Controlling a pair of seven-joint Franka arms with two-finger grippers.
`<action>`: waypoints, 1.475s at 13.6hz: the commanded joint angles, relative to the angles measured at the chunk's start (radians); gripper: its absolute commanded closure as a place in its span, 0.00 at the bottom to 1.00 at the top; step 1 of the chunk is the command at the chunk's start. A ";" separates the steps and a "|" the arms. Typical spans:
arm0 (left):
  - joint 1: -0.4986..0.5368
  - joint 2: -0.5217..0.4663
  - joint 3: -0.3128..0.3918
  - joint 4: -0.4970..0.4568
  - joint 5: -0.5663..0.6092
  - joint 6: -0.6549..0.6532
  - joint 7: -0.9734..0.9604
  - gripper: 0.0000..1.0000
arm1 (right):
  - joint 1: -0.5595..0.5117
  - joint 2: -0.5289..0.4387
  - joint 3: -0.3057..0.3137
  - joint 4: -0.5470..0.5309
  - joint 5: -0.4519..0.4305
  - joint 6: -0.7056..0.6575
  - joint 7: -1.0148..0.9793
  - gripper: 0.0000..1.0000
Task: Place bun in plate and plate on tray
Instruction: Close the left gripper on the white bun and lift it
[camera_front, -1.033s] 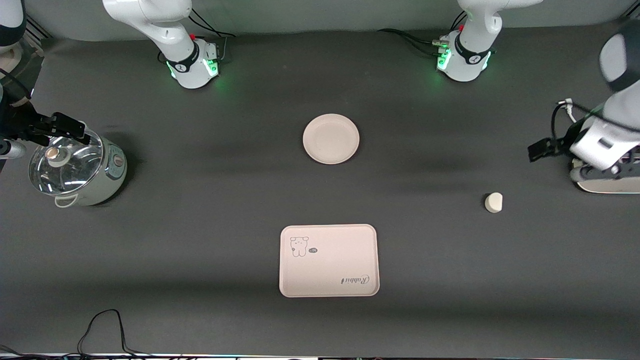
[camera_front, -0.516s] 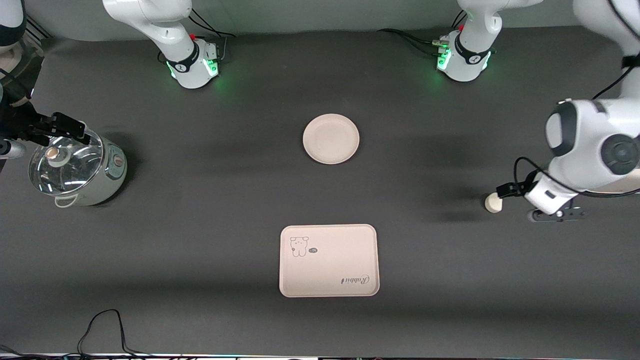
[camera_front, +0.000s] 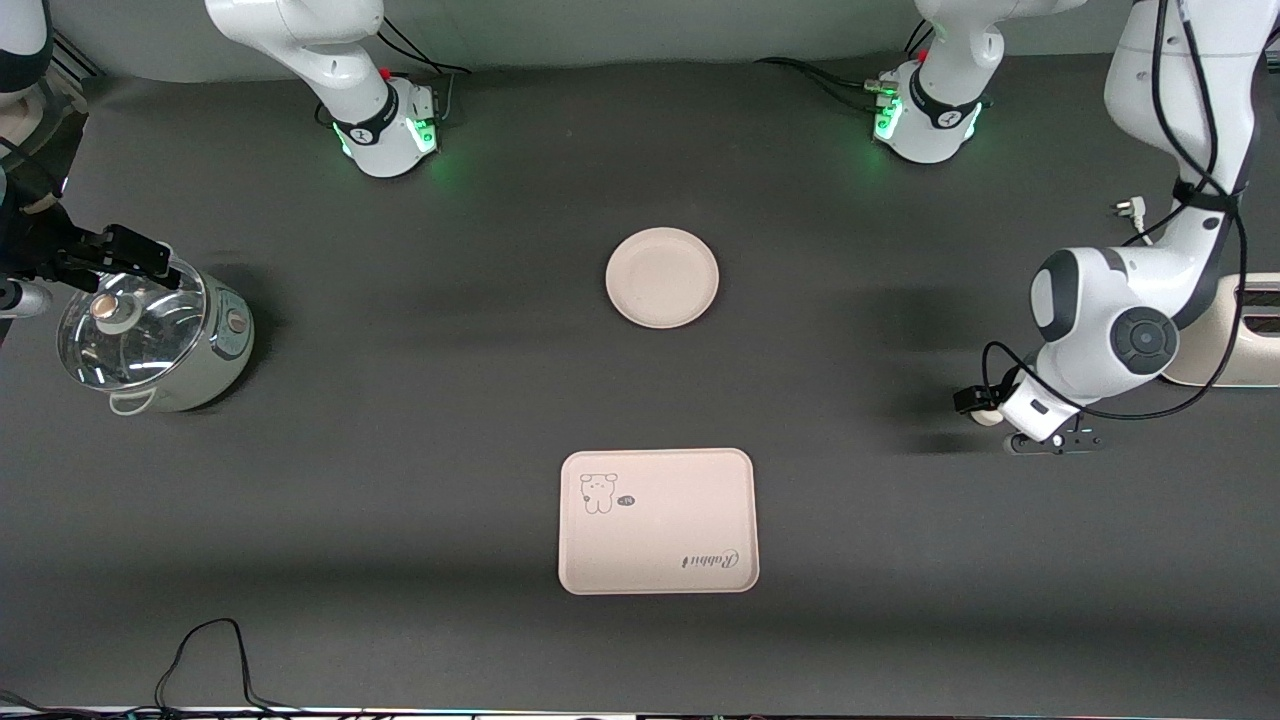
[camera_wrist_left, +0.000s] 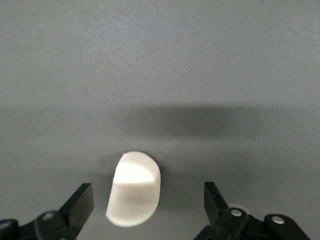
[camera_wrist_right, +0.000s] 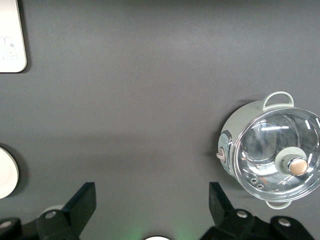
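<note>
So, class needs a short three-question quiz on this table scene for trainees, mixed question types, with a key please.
1. True or false: the bun already lies on the plate.
2. Which is nearer the front camera, plate or tray?
3. The left pincer is: A) shut on the bun, B) open around the bun, C) over the pot.

Key: 1 false. 2 tray. 3 B. The right pincer waits open above the table near the pot.
</note>
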 joint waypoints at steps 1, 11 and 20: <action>0.006 0.035 -0.003 -0.002 0.008 0.049 0.016 0.03 | 0.013 -0.019 -0.008 -0.020 -0.014 0.014 -0.006 0.00; 0.006 -0.013 -0.002 -0.009 0.010 0.020 0.023 0.77 | 0.013 -0.019 -0.008 -0.026 -0.014 0.016 -0.006 0.00; 0.044 -0.273 -0.003 0.486 0.016 -0.789 0.129 0.72 | 0.013 -0.019 -0.008 -0.026 -0.014 0.016 -0.006 0.00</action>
